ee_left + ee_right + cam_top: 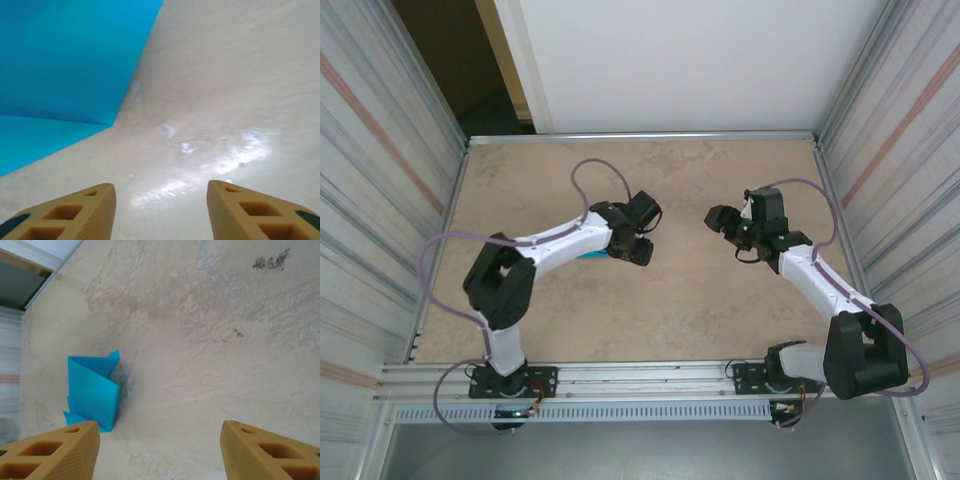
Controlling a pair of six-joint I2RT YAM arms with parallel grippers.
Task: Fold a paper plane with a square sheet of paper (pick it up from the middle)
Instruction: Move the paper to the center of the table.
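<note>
The square sheet of paper (590, 257) is lying left of the table's (680, 310) middle, well apart from every edge and half hidden under the left forearm in the overhead view. It is looking like a smaller creased shape rather than a flat square. From the right wrist it (95, 390) is showing layered flaps, one pointed corner sticking up and a fold line running down its length, so the work appears to be sitting mid-fold, with no clean dart shape forming yet. The left gripper (160, 187) is hovering low over bare table just beside the paper's (65, 60) edge, its jaws standing moderately apart with nothing between them. The right gripper (160, 425) is hanging further off toward the table's right side, looking across at the paper, jaws also spread and gripping nothing. The next move is probably calling for one arm to pin the folded body flat while the other is catching a loose flap and drawing it over to the centre crease. The paper is thin, smooth, bright turquoise and plain, likely to slide or buckle rather than lift cleanly, so the raised corner is offering the easiest purchase. The table is wearing a beige, mottled, stone-like finish that is throwing a glossy sheen close up. The fingers (55, 455) are showing as tan wedge-shaped blocks with open lattice cut-outs, blunt for such a fine edge.
</note>
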